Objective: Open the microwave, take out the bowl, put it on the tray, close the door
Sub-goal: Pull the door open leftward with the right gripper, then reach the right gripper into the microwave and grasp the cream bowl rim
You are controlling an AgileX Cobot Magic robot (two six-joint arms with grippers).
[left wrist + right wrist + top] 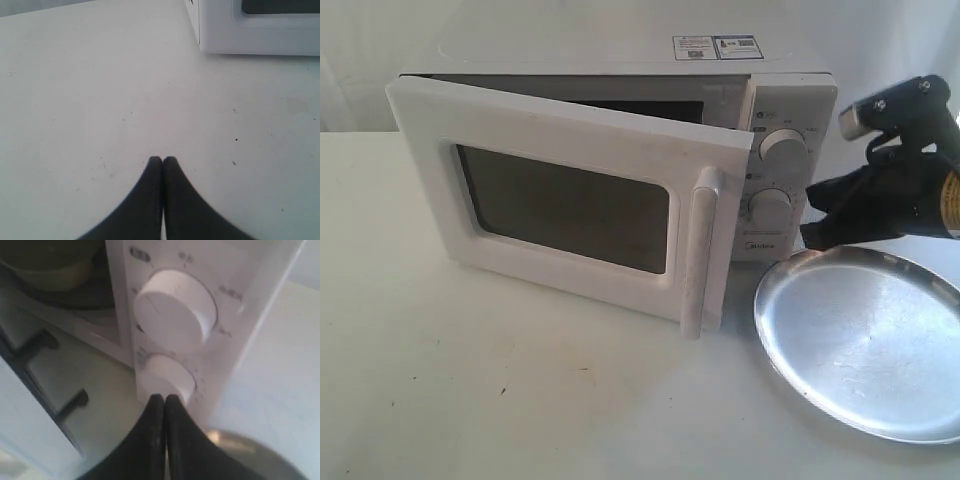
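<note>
The white microwave (790, 95) stands at the back with its door (570, 140) swung partly open, and the bar handle (705, 250) points toward the front. Inside the cavity the right wrist view shows part of the cream bowl (55, 270). The silver tray (870, 340) lies on the table right of the door. My right gripper (813, 235) is shut and empty, hovering above the tray's far rim just in front of the lower dial (167, 377). My left gripper (162, 160) is shut and empty over bare table, and it does not show in the exterior view.
The upper dial (175, 310) sits above the lower one on the control panel. A lower corner of the door (260, 35) shows ahead of the left gripper. The white table (520, 390) spreads in front of the microwave.
</note>
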